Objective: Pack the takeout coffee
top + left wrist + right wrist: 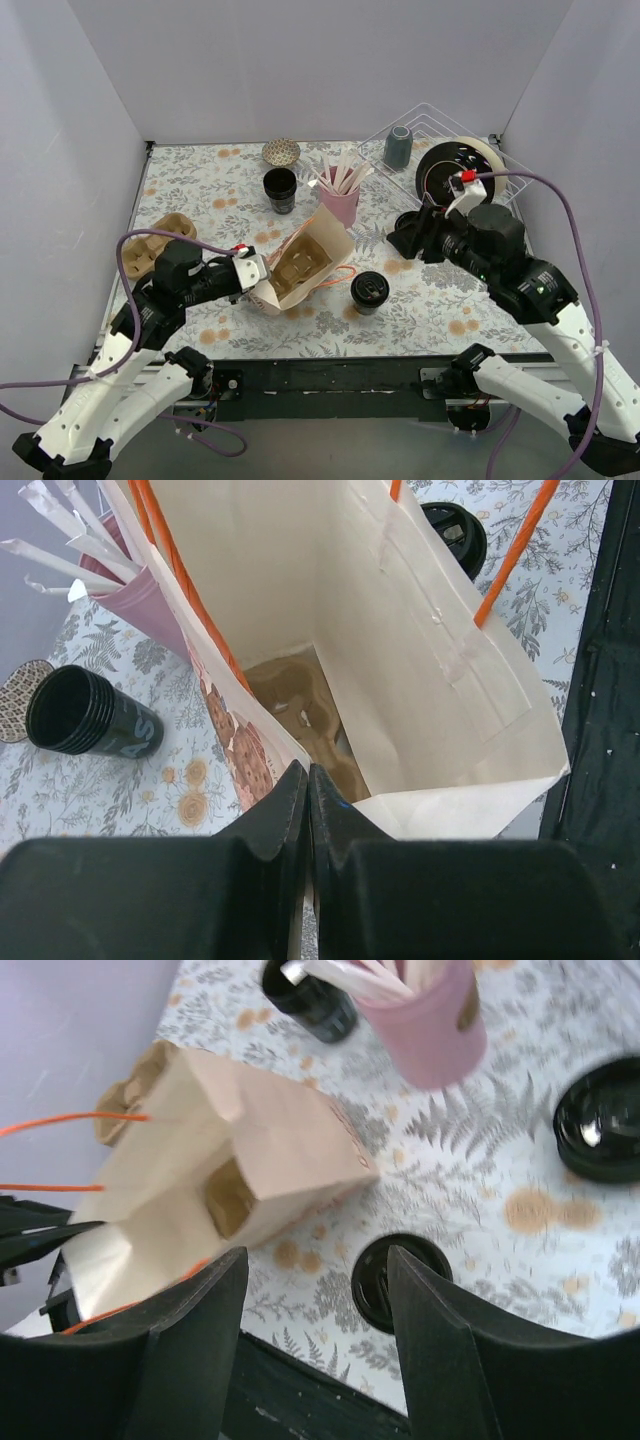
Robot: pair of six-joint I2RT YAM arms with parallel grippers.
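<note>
- The left tool is clamped tight on the near rim of a cream paper bag with orange handles. In the left wrist view its black fingers meet with only the paper edge between them.
- The bag leans over with its mouth open toward the left arm. A brown moulded cardboard cup tray lies at its bottom.
- The takeout coffee, a small black disposable cup with a glossy black round plastic lid, stands upright on the flower-patterned worktop. It is outside the bag, just to the bag's right, near an orange handle. No tool touches it.
- The right tool is over the worktop beyond the coffee, spread wide and holding nothing. In its own wrist view the coffee's lid shows between the two fingers, partly hidden by one of them.
- A glossy black round lid lies flat on the worktop close to the right tool.
- A lidless black cup stands behind the bag, beside a pink cup of white paper-wrapped sticks.
- A second brown cardboard cup tray sits at the left edge.
- A grey-blue tumbler stands in a clear rack at the far right.
</note>
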